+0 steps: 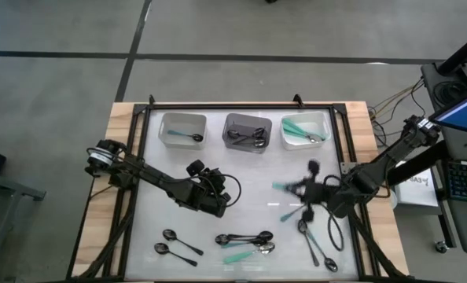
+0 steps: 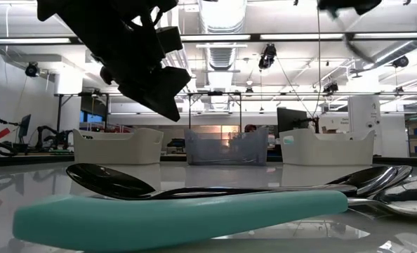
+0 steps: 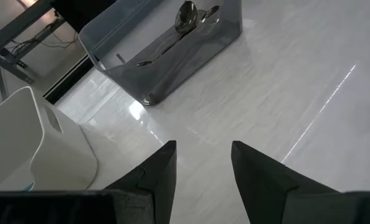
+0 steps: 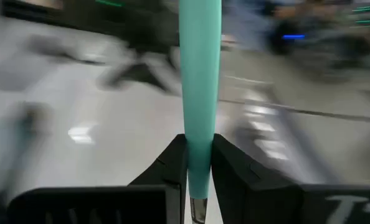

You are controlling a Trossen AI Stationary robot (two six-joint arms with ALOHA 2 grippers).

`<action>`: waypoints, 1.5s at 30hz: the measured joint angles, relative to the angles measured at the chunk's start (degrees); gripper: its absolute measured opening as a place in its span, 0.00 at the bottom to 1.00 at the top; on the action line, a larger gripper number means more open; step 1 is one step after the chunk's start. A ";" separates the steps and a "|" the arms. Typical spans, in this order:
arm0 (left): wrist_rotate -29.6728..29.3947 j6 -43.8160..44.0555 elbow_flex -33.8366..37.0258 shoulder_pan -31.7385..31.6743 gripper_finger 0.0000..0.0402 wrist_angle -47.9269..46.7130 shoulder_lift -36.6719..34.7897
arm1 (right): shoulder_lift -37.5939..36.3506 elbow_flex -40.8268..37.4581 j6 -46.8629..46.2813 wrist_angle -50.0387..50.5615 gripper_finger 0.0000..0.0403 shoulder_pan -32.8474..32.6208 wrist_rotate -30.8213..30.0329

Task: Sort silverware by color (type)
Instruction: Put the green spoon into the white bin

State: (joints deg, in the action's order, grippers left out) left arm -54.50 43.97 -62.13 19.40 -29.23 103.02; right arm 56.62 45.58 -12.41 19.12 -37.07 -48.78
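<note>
Spoons lie near the table's front: two black ones (image 1: 174, 242), a black and teal cluster (image 1: 245, 242), and several more at the right (image 1: 312, 236). In the low view a teal-handled spoon (image 2: 173, 214) lies closest, with a black spoon (image 2: 110, 179) behind it. My right gripper (image 1: 303, 191) hangs above the table right of centre, shut on a teal-handled spoon (image 4: 199, 74). My left gripper (image 3: 200, 168) is open over bare table left of centre (image 1: 218, 200), with nothing between its fingers. My right gripper pinches the spoon's teal handle (image 4: 199, 155) between its two fingers. The handle lies along the fingers and sticks out ahead of them toward the table's left. A metallic bit (image 4: 197, 208) shows far back between the fingers. The spoon is lifted clear of the table.
Three bins stand in a row along the far edge: a white one (image 1: 182, 130) with a dark spoon, a grey one (image 1: 247, 131) with dark spoons, and a white one (image 1: 304, 130) with teal spoons. Bare table lies between the bins and the spoons.
</note>
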 joint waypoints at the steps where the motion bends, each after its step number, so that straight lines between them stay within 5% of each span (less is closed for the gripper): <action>1: 0.00 0.00 0.00 0.00 0.34 0.00 0.00 | -0.79 0.00 -0.12 2.58 0.11 0.86 -3.24; 9: 0.00 0.00 0.06 0.00 0.34 0.06 0.00 | -5.86 0.00 -4.15 19.19 0.10 14.71 -5.57; 27: -0.20 0.02 0.44 0.00 0.34 -0.02 0.00 | -2.26 -0.19 17.58 20.89 0.10 56.55 16.48; 34: -0.21 0.02 0.44 0.00 0.34 -0.09 0.00 | 2.20 -0.31 19.71 20.87 0.11 62.45 17.45; 45: -0.20 0.02 0.44 -0.01 0.34 -0.26 0.00 | 8.01 -0.33 19.96 20.83 0.17 63.01 17.34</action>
State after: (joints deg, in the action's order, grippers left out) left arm -54.70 43.99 -61.69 19.39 -29.49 103.02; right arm 64.62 45.25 7.55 39.94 25.93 -31.44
